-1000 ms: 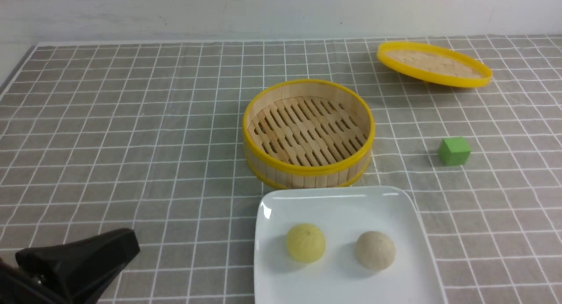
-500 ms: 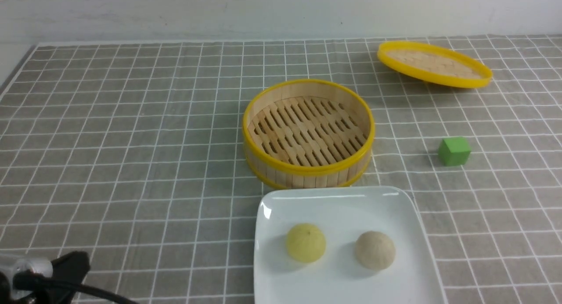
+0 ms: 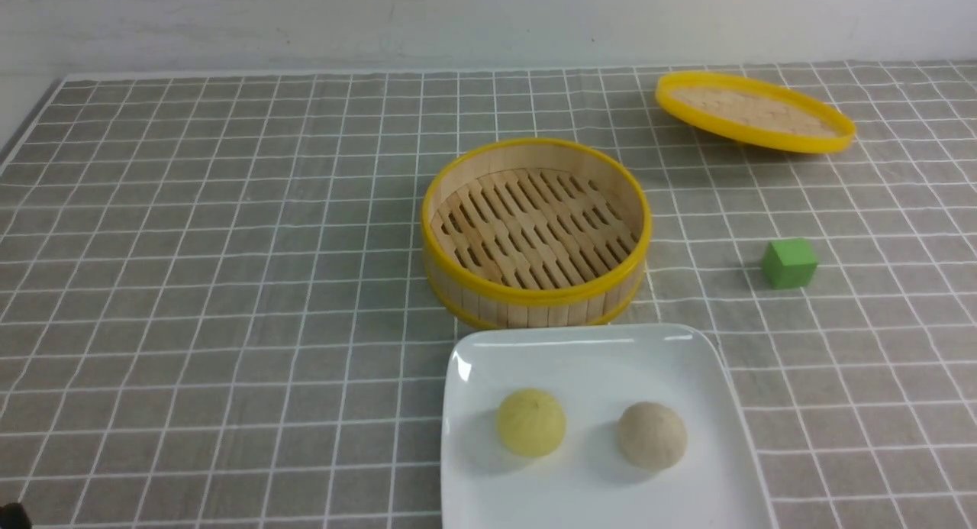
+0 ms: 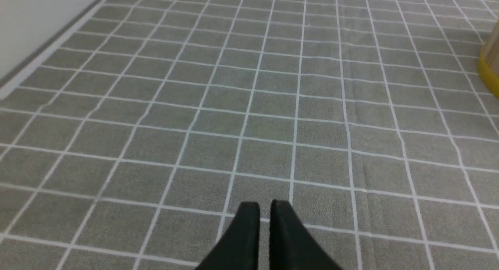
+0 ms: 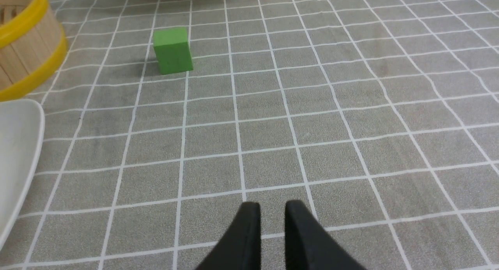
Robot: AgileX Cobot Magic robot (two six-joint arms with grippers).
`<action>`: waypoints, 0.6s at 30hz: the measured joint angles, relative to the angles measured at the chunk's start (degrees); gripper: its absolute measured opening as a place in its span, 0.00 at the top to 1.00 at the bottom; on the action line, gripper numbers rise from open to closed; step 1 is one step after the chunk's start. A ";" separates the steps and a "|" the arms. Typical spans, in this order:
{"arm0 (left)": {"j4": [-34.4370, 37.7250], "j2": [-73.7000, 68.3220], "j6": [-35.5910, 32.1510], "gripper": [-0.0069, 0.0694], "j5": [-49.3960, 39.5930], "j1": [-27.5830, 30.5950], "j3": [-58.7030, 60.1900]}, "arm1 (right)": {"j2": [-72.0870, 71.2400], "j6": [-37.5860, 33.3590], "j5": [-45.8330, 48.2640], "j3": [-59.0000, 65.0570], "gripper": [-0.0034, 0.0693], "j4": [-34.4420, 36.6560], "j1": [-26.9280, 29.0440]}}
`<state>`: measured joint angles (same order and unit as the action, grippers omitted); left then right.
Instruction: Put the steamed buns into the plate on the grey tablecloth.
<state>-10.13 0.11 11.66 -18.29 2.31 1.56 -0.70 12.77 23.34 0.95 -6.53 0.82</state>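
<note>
The left tool has its two dark tips a little bit apart, and I can see just cloth in the narrow gap. The right tool is the same, with a small gap and only cloth showing between its tips. A tiny dark bit of the left arm pokes into the near left corner of the front view. Close by is the big white plate, lying on the grey tablecloth with the white lines (they make lots of little squares). Its near edge is cut off in the front view. Both buns sit inside the plate, side by side and not touching: the yellow bun on the left and the beige bun on the right. Just past the plate is the round steamer basket with yellow rims, and I can see the slots in its floor. I cannot tell if it touches the plate. To the right of the basket, well apart from it, is a green block on the cloth. Farther back, past the block, the yellow-rimmed lid looks tipped, with a shadow under it. Behind everything is a pale wall.
</note>
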 joint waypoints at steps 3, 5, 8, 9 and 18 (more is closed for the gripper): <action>-0.68 0.51 0.00 0.81 -2.39 0.12 0.05 | 0.00 0.00 0.00 0.00 0.78 0.00 0.00; -0.60 0.55 0.00 0.81 -2.48 0.12 0.05 | 0.00 0.00 0.00 0.00 0.78 0.00 0.00; -0.56 0.55 0.00 0.81 -2.53 -1.40 0.05 | 0.00 0.00 0.00 0.00 0.78 0.00 0.00; -0.54 0.55 0.00 0.81 -2.53 -3.10 0.05 | 0.00 0.00 0.00 0.00 0.77 0.00 0.00; -0.49 0.55 0.00 0.80 -2.59 -7.75 0.05 | 0.00 0.00 0.00 0.00 0.76 0.00 0.00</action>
<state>-10.62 0.66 11.66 -20.89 -5.44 1.61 -0.70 12.77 23.34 0.95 -6.53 0.82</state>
